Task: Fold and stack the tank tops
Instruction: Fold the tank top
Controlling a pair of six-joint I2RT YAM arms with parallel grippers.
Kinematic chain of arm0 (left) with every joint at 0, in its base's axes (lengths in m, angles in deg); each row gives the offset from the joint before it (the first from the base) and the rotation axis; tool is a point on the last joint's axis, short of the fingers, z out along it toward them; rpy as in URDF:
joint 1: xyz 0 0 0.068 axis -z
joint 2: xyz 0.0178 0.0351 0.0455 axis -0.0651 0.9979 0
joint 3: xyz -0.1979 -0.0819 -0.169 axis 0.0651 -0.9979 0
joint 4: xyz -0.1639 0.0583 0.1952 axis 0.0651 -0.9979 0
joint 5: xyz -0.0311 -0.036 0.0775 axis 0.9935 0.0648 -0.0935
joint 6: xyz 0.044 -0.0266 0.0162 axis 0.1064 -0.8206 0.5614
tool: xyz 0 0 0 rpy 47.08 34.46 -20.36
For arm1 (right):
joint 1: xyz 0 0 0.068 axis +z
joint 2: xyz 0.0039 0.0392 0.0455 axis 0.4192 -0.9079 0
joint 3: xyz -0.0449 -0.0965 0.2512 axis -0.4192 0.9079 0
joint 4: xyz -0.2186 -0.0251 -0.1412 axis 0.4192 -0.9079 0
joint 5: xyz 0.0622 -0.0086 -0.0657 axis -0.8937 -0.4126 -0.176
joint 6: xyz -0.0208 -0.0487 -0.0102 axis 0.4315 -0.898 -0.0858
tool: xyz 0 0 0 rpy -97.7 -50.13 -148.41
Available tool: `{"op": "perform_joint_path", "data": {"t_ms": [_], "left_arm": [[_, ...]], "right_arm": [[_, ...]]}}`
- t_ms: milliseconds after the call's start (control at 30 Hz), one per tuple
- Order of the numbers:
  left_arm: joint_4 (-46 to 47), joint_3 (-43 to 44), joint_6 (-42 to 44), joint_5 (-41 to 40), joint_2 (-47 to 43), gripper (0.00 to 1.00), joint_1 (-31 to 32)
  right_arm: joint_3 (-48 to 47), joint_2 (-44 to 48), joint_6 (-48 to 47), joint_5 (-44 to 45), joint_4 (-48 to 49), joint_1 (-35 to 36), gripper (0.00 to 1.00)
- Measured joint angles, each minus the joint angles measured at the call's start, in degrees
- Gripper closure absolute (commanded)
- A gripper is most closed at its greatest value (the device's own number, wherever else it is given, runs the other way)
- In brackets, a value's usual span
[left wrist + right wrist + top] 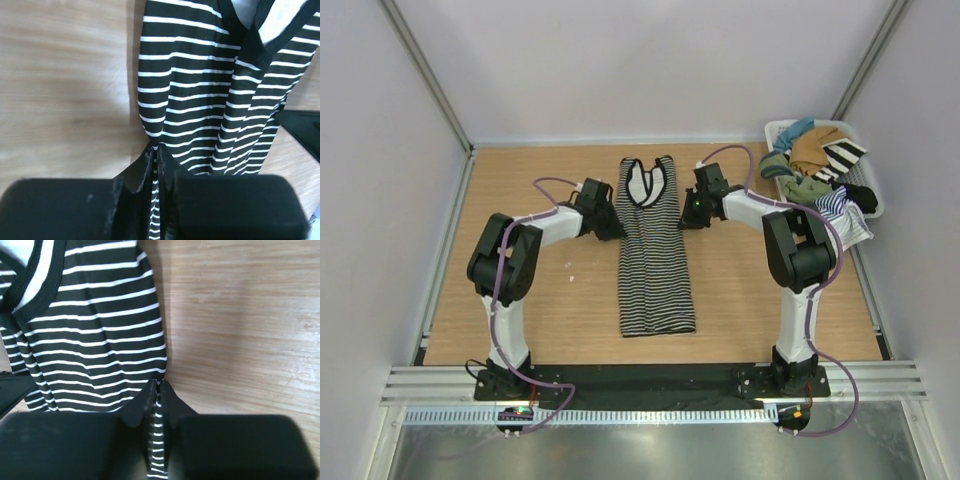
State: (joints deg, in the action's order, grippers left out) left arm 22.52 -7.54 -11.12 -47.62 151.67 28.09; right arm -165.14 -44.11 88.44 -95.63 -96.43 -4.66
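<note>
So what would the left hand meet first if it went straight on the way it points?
The striped top: the left hand is shut on its near edge, and the wrist view shows only more of that cloth straight ahead, so it would likely bunch it.

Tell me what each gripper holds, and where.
Both pinch the black-and-white tank top: left gripper on its left side edge, right gripper on its right side edge.
</note>
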Motion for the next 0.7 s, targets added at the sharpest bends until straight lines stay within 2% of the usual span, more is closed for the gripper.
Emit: {"op": "perform_joint_path", "data": {"t_ms": [100, 133, 167, 200, 233, 333, 500, 700], "left_arm": [[-1.4, 3.7, 0.3, -0.1, 2.4, 0.92, -0.1], [-1.5, 4.7, 0.4, -0.1, 3.1, 0.82, -0.1], [-1.7, 5.5, 0.6, -0.1, 3.6, 0.75, -0.2], [-2.0, 6.2, 0.8, 0.1, 3.8, 0.70, -0.4], [-2.3, 6.7, 0.8, -0.1, 3.9, 0.50, -0.4], [-2.6, 7.0, 1.4, -0.7, 3.0, 0.33, -0.7], [-4.8, 0.6, 2.2, -2.1, -3.3, 0.30, -1.0], [-6.7, -14.8, 2.4, -2.0, -19.5, 0.29, 1.7]], "right_arm": [[-0.7, -0.8, 0.7, 0.5, 0.3, 0.0, 0.96], [-1.1, -1.2, 1.1, 0.5, 0.4, -0.1, 0.96], [-1.4, -1.4, 1.5, 0.7, 0.7, -0.3, 0.93], [-1.4, -1.5, 1.7, 0.7, 1.1, -0.4, 0.87], [-1.4, -1.5, 2.2, 0.7, 1.5, -0.4, 0.67], [-1.3, -1.1, 3.1, 0.5, 3.2, -0.5, 0.51], [4.6, 3.3, 3.7, 0.3, 4.5, -0.6, 0.50], [19.1, 19.3, 3.7, 0.0, 2.6, 1.6, 0.50]]}}
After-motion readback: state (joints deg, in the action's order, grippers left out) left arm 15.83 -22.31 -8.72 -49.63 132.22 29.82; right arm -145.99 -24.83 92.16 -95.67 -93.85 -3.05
